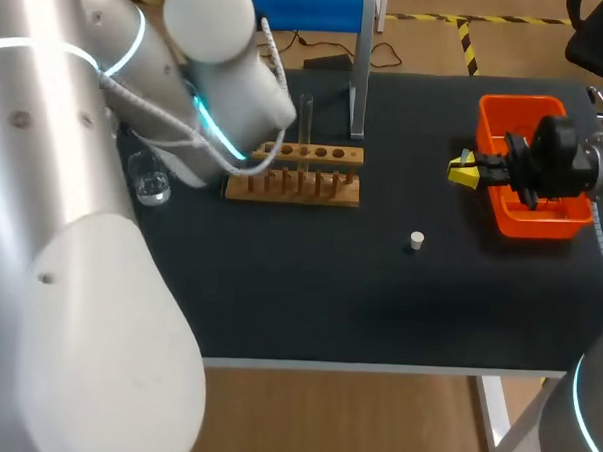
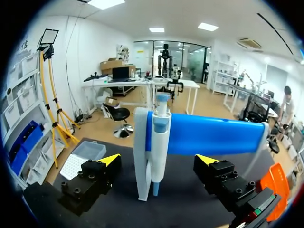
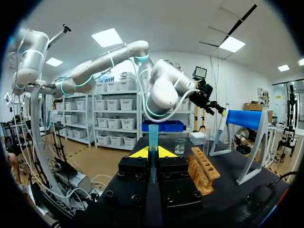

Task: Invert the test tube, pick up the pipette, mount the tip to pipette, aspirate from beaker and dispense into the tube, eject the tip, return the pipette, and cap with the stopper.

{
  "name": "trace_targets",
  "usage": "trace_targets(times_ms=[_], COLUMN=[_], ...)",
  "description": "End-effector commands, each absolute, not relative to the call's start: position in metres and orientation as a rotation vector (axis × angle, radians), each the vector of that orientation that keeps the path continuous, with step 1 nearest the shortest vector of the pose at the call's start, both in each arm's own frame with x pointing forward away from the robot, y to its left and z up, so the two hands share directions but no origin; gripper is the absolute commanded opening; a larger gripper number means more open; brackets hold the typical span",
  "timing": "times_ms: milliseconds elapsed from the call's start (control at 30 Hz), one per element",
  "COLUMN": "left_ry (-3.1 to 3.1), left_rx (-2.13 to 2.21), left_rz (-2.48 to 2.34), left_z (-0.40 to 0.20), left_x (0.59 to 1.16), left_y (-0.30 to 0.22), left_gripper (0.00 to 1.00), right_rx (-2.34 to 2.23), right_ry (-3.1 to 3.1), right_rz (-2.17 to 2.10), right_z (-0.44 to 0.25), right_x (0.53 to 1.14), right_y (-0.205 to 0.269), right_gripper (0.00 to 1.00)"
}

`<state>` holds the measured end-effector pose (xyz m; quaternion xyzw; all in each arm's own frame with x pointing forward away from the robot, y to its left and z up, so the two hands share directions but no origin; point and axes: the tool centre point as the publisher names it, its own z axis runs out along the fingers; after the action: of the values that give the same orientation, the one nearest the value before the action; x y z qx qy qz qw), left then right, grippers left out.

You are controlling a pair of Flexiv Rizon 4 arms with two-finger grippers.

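Observation:
My left gripper (image 2: 157,159) is open, one finger on each side of the blue-and-white pipette (image 2: 160,137), which hangs on its white stand (image 2: 141,156); neither finger touches it. In the head view this gripper is hidden behind its own arm. My right gripper (image 1: 464,170) hovers beside the orange bin (image 1: 532,166), shut on a translucent blue pipette tip (image 3: 153,135) that sticks up from between its fingers. A clear test tube (image 1: 306,121) stands upright in the wooden rack (image 1: 293,181). The glass beaker (image 1: 151,184) stands left of the rack. The white stopper (image 1: 416,239) lies on the mat.
A white tip box (image 2: 80,159) sits beside the left gripper, past its finger. The pipette stand's post (image 1: 360,78) rises behind the rack. My bulky left arm (image 1: 81,226) covers the table's left side. The black mat in front of the rack is open.

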<state>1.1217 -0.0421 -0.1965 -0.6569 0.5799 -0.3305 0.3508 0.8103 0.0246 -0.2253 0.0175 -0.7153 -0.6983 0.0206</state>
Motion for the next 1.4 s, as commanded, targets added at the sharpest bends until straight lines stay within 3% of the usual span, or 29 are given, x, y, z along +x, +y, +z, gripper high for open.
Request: trace_targets(times_ms=[33,1400], left_ry=[1.504,1.583], left_rx=[-1.695,-1.567], left_rz=[-0.863,-0.954], left_z=[-0.197,-0.209], left_x=[1.122,1.146], left_y=[-0.044,-0.056], left_gripper=[1.0,1.0], right_rx=[0.053,0.053], right_ry=[-2.219,-2.219], right_rz=[-2.165,-2.165], right_z=[-0.226,-0.226], right_x=[0.81,0.81], right_y=[0.024,0.024], right_gripper=[0.0,0.0])
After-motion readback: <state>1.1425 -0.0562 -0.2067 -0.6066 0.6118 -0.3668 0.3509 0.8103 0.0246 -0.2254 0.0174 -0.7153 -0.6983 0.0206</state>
